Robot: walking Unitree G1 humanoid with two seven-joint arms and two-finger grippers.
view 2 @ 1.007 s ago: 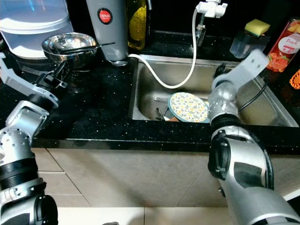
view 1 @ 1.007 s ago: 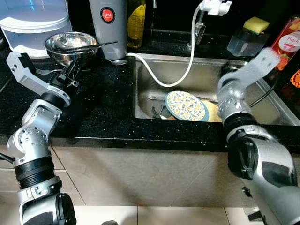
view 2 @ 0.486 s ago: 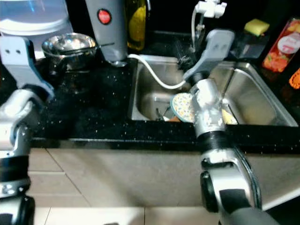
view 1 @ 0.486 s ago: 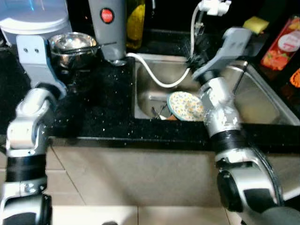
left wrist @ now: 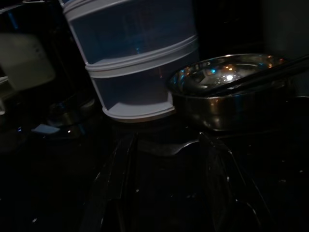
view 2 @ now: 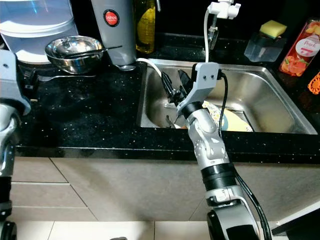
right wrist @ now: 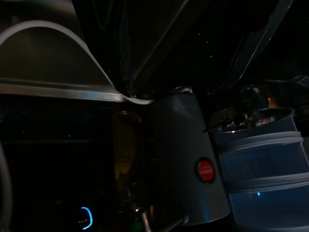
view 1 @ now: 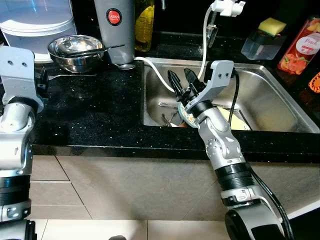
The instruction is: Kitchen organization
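Observation:
My right gripper [view 1: 182, 82] hangs open over the left part of the steel sink [view 1: 272, 102], with nothing between its fingers. Just below it lies a patterned plate [view 2: 214, 113], mostly hidden behind the arm. A steel bowl [view 1: 75, 46] with black chopsticks [view 1: 97, 49] across it stands on the black counter at the back left. My left gripper [left wrist: 166, 162] is open above the counter in front of that bowl [left wrist: 227, 89]. A fork [left wrist: 166, 146] lies on the counter between its fingers and the bowl.
A white tiered container [view 1: 35, 22], a grey flask [view 1: 115, 27] and an oil bottle [view 1: 145, 20] line the back. A white hose [view 1: 162, 80] drops from the tap [view 1: 227, 7] into the sink. A sponge holder [view 1: 262, 42] and a red bottle [view 1: 300, 47] stand at the right.
My right arm has swung from the sink's right side to its left side, with the gripper now pointing toward the counter. My left arm has drawn back from the bowl toward the left edge.

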